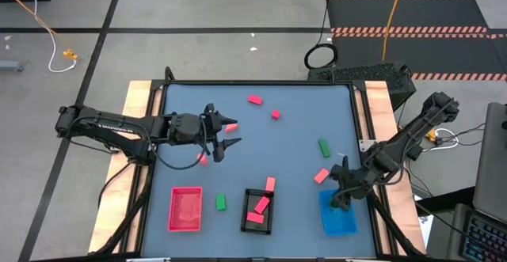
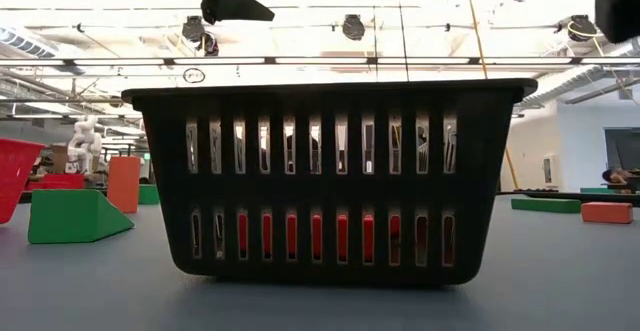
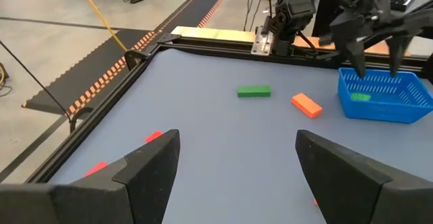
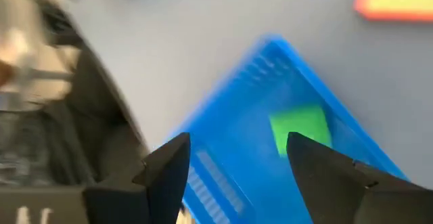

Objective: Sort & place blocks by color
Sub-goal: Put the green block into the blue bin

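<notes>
Three trays along the near edge: red tray (image 1: pixel 185 209), black tray (image 1: pixel 257 210) holding two pink blocks (image 1: pixel 259 206), blue tray (image 1: pixel 338 217) holding one green block (image 4: pixel 301 127). A green cuboid (image 1: pixel 324 147) near the right edge has its long axis running far-to-near. Right gripper (image 1: pixel 342 199) hovers over the blue tray, fingers spread, empty. Left gripper (image 1: pixel 224 134) at left-centre, fingers spread, empty.

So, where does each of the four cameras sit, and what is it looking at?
High view: above the table, looking straight down; both arms show.
Low view: at table height, facing the black tray; arm parts at the top.
Left wrist view: on the left arm, looking past the open left gripper across the table.
Right wrist view: on the right arm, looking past the open right gripper down.
Shared: both wrist views show the blue tray with a green block inside.
</notes>
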